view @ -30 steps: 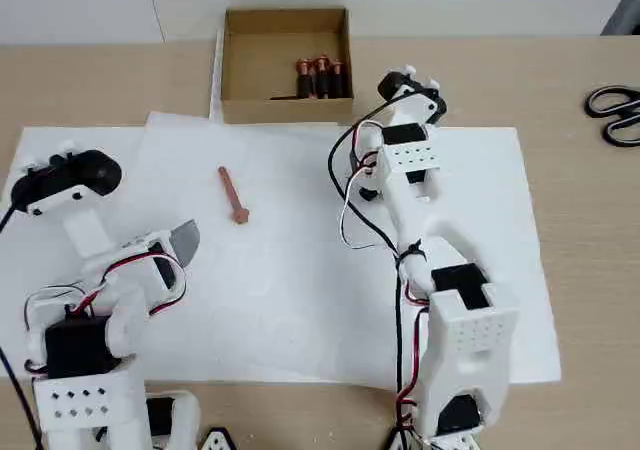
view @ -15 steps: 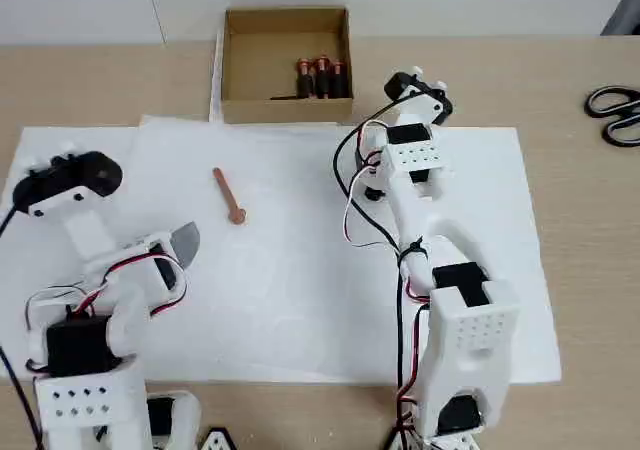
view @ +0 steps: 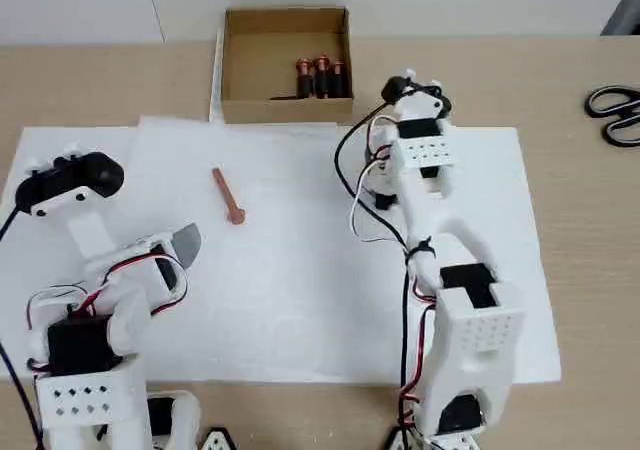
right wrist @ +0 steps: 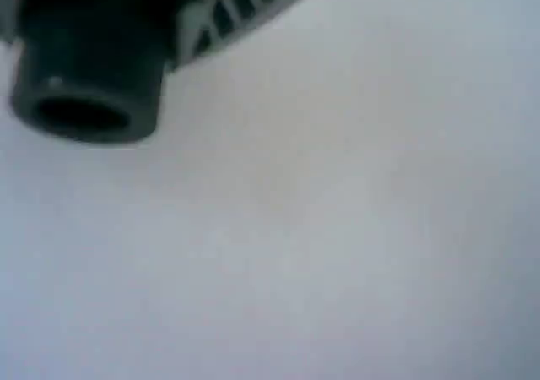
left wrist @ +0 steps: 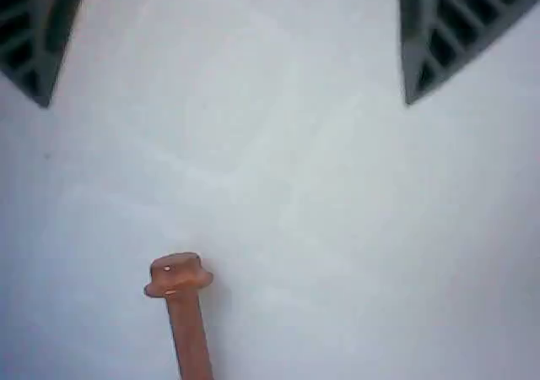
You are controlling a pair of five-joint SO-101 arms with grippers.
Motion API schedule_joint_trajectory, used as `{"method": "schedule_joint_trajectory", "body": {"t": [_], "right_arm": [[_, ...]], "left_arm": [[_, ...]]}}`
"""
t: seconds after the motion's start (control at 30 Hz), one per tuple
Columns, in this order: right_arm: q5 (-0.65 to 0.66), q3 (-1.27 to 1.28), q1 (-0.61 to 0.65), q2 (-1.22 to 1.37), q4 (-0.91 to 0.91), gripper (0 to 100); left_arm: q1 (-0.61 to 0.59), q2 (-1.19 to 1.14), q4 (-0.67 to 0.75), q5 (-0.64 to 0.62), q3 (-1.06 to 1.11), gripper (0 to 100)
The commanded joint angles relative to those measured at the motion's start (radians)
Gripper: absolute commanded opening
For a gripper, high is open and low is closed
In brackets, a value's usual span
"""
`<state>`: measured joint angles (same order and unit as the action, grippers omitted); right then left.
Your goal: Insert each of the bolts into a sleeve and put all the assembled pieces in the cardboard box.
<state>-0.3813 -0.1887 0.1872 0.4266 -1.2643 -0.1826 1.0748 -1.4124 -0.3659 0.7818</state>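
**A:** Where's the loose one?

**B:** The red-brown flanged metal bolt (view: 228,195) lies flat on the white foam sheet (view: 300,280). Its head points toward the arms, it is well apart from the box, and it has no sleeve on it yet.

**A:** And its sleeve?

**B:** The black tubular sleeve (right wrist: 84,93) is at the right gripper (view: 411,88). The fingers look clamped on it, above the sheet, right of its middle.

**A:** The other arm?

**B:** The left gripper (left wrist: 224,93) hangs over the sheet with the bolt's head just beyond it. Its fingers are wide apart and hold nothing.

**A:** So how far along?

**B:** Mostly done, I'd say. Three copper-coloured bolts in dark sleeves (view: 320,77) lie side by side in the open brown cardboard box (view: 285,112). One pair is left: lift the bolt, slide it into the sleeve, and box it.
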Motion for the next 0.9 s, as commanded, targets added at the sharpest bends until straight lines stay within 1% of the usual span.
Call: {"method": "schedule_joint_trajectory", "body": {"t": [0.0, 0.2, 0.33, 0.37, 0.57, 0.73, 0.87], "right_arm": [[0.132, -0.077, -0.005, -0.160, -0.111, 0.5], [0.321, -0.084, -0.002, -0.288, -0.226, 0.6], [0.476, -0.080, 0.031, -0.283, -0.246, 0.5], [0.497, -0.074, 0.045, -0.274, -0.245, 0.5], [0.509, -0.029, 0.134, -0.177, -0.232, 0.6], [0.509, -0.028, 0.142, -0.050, -0.171, 0.6], [0.506, -0.031, 0.142, 0.001, -0.165, 0.8]], "left_arm": [[0.002, 0.008, 0.020, 0.005, -0.012, 25], [0.002, 0.008, 0.018, 0.005, -0.012, 25], [0.002, 0.008, 0.017, 0.005, -0.012, 25], [0.002, 0.008, 0.017, 0.005, -0.012, 25], [0.002, 0.008, 0.017, 0.005, -0.012, 25], [0.002, 0.008, 0.017, 0.005, -0.012, 25], [0.002, 0.008, 0.017, 0.005, -0.012, 25]]}}
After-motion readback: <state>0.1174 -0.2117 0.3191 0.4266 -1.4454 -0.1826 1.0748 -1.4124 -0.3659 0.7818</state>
